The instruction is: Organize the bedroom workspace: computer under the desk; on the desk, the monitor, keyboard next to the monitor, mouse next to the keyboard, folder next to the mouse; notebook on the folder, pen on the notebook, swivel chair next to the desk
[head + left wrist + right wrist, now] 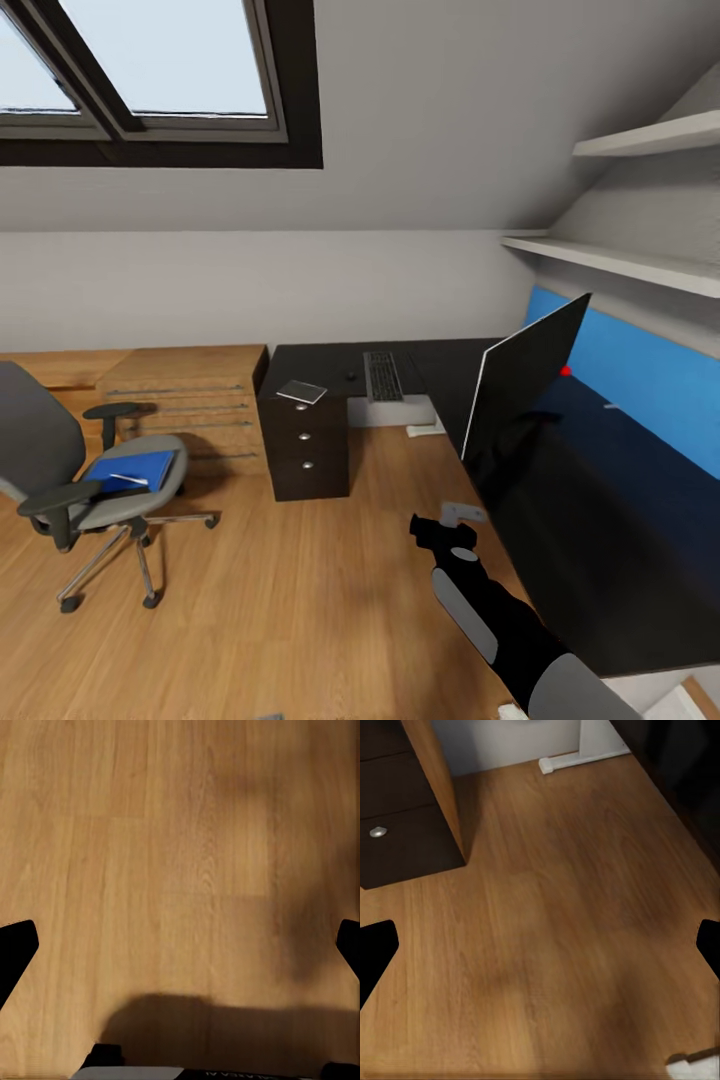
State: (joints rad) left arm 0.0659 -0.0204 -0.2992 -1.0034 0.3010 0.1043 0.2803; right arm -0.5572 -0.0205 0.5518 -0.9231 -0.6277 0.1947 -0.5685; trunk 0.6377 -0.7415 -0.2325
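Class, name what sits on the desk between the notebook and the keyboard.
In the head view, the mouse sits between the notebook and keyboard.

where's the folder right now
In the head view, the blue folder lies on the swivel chair's seat at left, in front of the wooden chest, away from the desk.

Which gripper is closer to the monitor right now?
Right. The right gripper hangs over the floor just below the monitor, jaws open. The left gripper faces bare floor; its position relative to the monitor can't be told.
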